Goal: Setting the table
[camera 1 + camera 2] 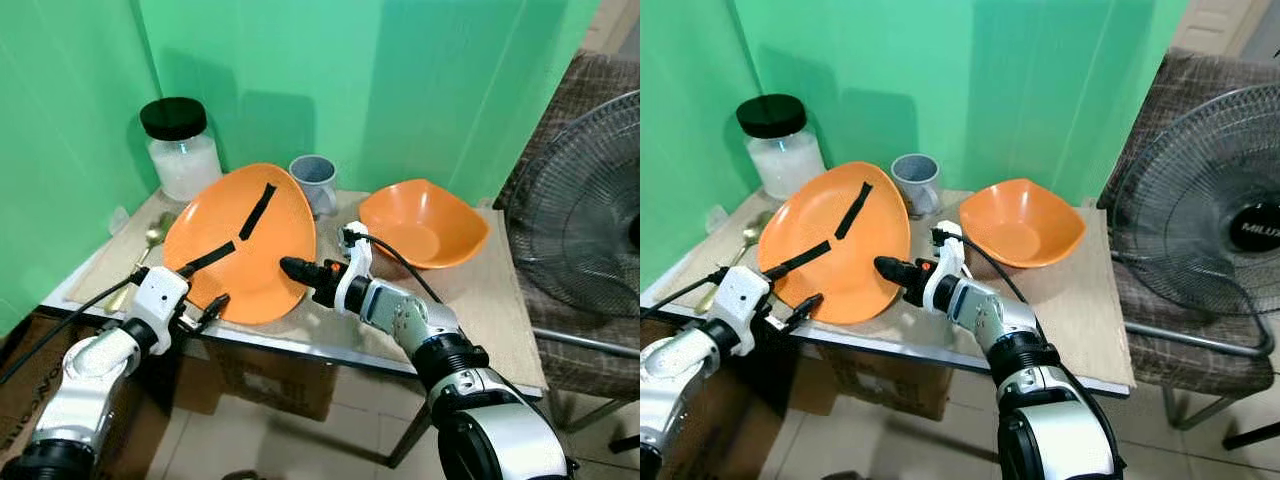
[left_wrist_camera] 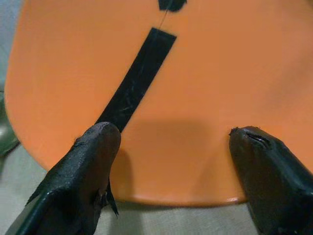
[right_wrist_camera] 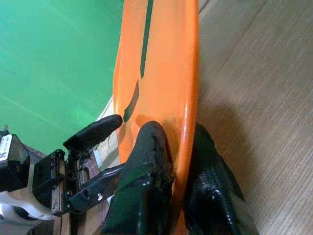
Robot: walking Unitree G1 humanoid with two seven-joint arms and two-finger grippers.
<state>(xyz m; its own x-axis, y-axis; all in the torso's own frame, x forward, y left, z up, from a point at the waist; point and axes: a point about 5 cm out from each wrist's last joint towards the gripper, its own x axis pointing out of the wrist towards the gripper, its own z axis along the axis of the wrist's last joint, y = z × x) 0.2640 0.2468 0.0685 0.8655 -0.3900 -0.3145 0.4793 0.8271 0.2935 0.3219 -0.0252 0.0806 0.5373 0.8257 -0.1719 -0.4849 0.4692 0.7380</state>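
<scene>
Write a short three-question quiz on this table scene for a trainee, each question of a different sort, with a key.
1. True or false: the orange plate lies flat on the table.
2. Multiple choice: which gripper pinches the plate's rim between its fingers? A) left gripper B) right gripper C) neither
3. Fill in the word: behind the plate, next to the glass jar, stands a grey ____.

Key
1. False: the plate is tilted up on its edge.
2. B: in the right wrist view the rim sits between the two black fingers, while the left gripper is open, one finger on the plate's face and the other near its lower edge.
3. mug
</scene>
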